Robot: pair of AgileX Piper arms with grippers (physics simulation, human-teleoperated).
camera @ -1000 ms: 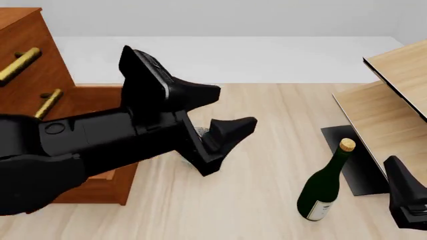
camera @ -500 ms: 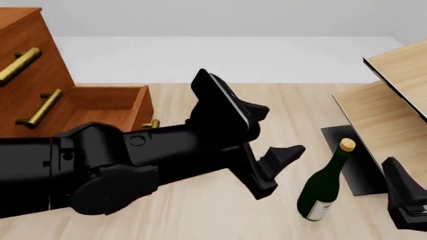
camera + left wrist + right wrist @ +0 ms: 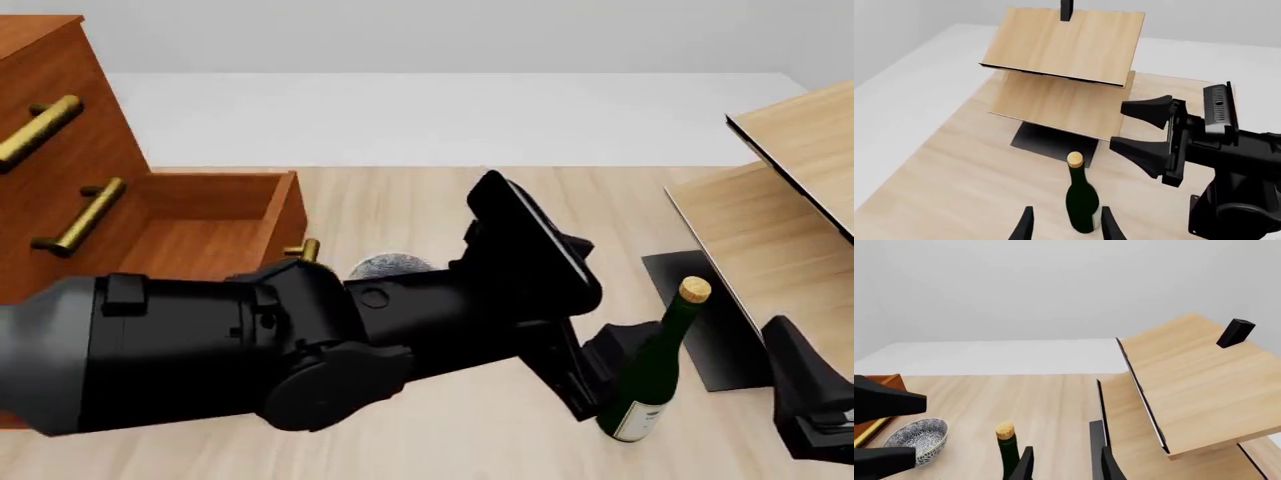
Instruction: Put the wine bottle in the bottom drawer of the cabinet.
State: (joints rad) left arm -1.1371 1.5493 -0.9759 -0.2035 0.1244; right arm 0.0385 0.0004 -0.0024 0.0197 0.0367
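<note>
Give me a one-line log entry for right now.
left end effector: open, near wine bottle | bottle: upright on table | bottom drawer: open | right end effector: open, idle

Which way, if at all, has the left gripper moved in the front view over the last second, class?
Yes. The left gripper has swung rightward, away from the cabinet and up to the standing wine bottle, which has stayed put.

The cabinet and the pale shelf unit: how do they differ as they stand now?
The cabinet is reddish-brown and stands at the table's left; the pale shelf unit is light wood and stands at the right. The cabinet has brass bar handles and its bottom drawer is pulled open; the shelf unit shows only flat open boards, one bearing a small black block. Both are wooden.
</note>
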